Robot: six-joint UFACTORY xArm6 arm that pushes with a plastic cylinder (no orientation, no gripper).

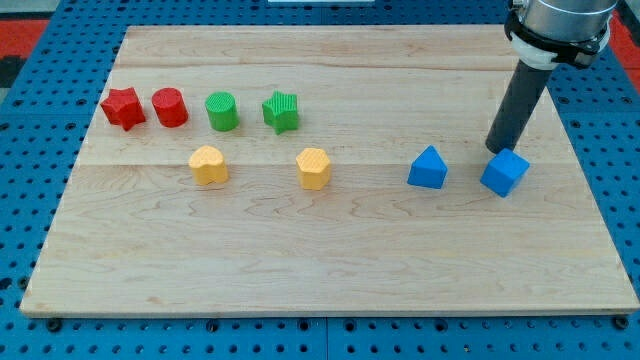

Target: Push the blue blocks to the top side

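Since my tip [496, 150] touches the blue cube's [505, 172] top edge, wrong side for pushing up, with the blue triangle [428, 168] left; no pincer fitted.

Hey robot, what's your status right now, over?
My tip at the top edge of the blue cube, view's right. Blue triangular block just left of it, untouched. Nothing between either blue block and the top side.
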